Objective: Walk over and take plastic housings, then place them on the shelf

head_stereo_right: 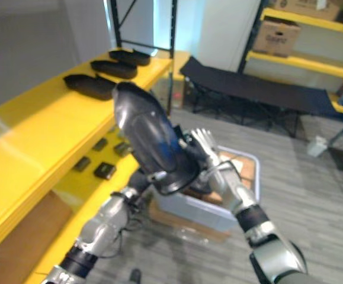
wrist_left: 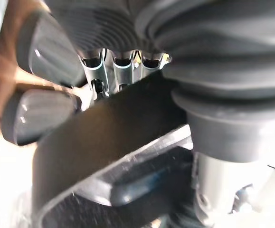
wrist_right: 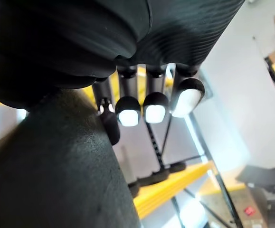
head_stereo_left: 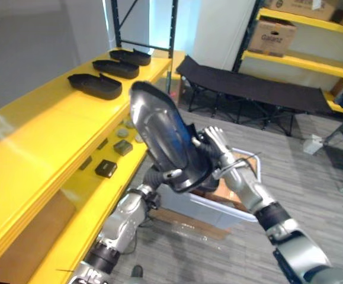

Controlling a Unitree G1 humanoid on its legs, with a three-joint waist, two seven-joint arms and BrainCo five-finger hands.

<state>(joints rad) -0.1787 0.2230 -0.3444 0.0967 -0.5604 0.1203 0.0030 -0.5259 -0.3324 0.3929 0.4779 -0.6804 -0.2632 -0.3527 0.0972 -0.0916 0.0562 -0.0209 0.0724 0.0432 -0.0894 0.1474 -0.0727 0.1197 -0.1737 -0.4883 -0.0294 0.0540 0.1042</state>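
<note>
I hold one black plastic housing [head_stereo_left: 162,133] tilted upright in front of me, its glossy hollow side facing me. My left hand [head_stereo_left: 157,176] grips its lower end from below; the left wrist view shows the fingers [wrist_left: 37,114] curled round the housing [wrist_left: 109,137]. At the housing's right edge my right hand [head_stereo_left: 217,148] wraps its fingers [wrist_right: 128,111] over the rim [wrist_right: 56,166]. The yellow shelf [head_stereo_left: 53,118] runs along my left, just beside the housing. Three more black housings [head_stereo_left: 95,86] lie in a row at the far end of its top board.
The lower yellow board carries small dark blocks [head_stereo_left: 106,168] and round parts [head_stereo_left: 124,125]. A grey bin [head_stereo_left: 215,208] stands on the floor under my hands. A black folding cot [head_stereo_left: 248,89] and another yellow rack with cardboard boxes [head_stereo_left: 272,35] stand behind.
</note>
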